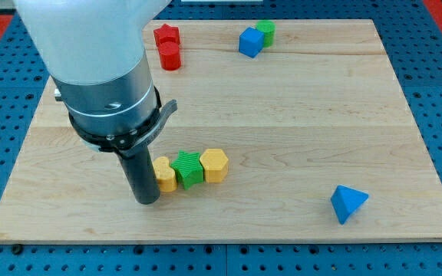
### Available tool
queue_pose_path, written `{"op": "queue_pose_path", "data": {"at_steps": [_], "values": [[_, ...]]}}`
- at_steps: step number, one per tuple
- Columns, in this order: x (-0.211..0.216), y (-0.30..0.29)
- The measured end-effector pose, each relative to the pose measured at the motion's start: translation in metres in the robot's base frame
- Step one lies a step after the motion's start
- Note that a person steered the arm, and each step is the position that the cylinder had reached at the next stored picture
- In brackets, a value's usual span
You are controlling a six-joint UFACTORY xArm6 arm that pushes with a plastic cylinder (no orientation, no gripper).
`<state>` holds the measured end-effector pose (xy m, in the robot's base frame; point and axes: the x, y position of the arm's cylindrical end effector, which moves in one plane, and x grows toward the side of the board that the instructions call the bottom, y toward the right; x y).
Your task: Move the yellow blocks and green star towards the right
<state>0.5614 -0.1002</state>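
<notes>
Three blocks sit in a row at the lower middle of the board: a yellow block (165,174), a green star (187,169) and a yellow hexagon-like block (215,165), touching one another. My tip (146,199) stands on the board just at the view's left of the first yellow block, touching or nearly touching it. The arm's big white and grey body hides the board's upper left.
A red star (166,34) and a red cylinder (169,56) sit at the view's top, left of centre. A blue cube (249,42) and a green block (266,31) touch at the top middle. A blue pyramid-like block (348,203) lies at the lower right.
</notes>
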Motion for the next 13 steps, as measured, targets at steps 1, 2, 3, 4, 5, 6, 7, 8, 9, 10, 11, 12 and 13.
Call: {"op": "queue_pose_path", "data": {"at_steps": [1,2,3,4,5,6,7,8,9,10,11,12,13], "values": [[-0.007,0.015],[-0.017,0.022],[-0.016,-0.008],[-0.019,-0.062],[-0.044,-0.055],[-0.065,-0.052],[-0.066,-0.008],[-0.062,0.011],[-0.059,0.012],[-0.061,0.007],[-0.053,-0.006],[-0.042,-0.007],[-0.035,-0.001]]}}
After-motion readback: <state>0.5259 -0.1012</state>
